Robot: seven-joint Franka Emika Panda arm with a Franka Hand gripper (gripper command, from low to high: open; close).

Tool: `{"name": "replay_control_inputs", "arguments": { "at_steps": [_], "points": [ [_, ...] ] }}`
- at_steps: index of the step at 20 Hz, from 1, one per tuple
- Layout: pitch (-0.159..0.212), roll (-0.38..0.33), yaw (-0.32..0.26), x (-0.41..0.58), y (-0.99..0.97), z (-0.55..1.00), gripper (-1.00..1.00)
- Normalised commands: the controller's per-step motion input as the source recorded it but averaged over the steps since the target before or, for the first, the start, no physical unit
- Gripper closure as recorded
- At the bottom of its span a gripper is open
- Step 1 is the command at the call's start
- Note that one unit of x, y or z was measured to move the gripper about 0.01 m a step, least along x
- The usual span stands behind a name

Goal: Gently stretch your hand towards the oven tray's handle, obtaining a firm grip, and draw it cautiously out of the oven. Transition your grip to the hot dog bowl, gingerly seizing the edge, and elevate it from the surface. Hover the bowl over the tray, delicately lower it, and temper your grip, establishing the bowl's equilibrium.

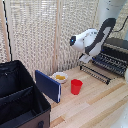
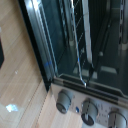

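You cannot see the hand's fingers in either view. In the exterior view the white and black arm (image 1: 92,40) ends over the oven's front and the hand itself is lost against it; the wrist view shows no fingertips at all, so whether it is open or closed, or holding anything, cannot be told.

The oven (image 1: 116,52) is cut off by the exterior view's right edge; only its dark body and open front show. The oven tray (image 1: 107,64) lies at the oven's mouth as a rack of thin dark bars, with a lower dark bar (image 1: 95,73) in front of it, near the bench (image 1: 95,102). Which of these bars is the tray's handle is too blurred to settle. The wrist view looks close at the oven's interior, the wire bars (image 2: 79,30) inside and three round knobs (image 2: 64,100).

The hot dog bowl (image 1: 60,77) stands on the bench well apart from the oven, holding yellow-orange food. A red cup (image 1: 76,86) stands between bowl and oven, contents not visible. A blue panel (image 1: 48,86) leans just beside the bowl, next to a black case (image 1: 20,97), open.
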Motion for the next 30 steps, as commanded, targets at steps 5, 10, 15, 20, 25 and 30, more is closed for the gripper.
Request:
{"name": "replay_control_inputs", "arguments": {
  "at_steps": [5,10,15,20,25,30],
  "points": [
    [0.153,-0.031,0.229,0.0,-0.44,-0.04,-1.0],
    [0.145,-0.007,0.24,0.0,-0.41,0.02,-1.0],
    [0.097,-0.013,0.223,0.0,-0.48,0.12,-1.0],
    [0.061,-0.011,0.234,0.0,-0.5,0.06,-1.0],
    [0.075,0.0,0.208,-0.008,-0.53,0.07,-1.0],
    [0.062,0.001,0.073,0.038,-0.35,0.0,-1.0]
  ]
}}
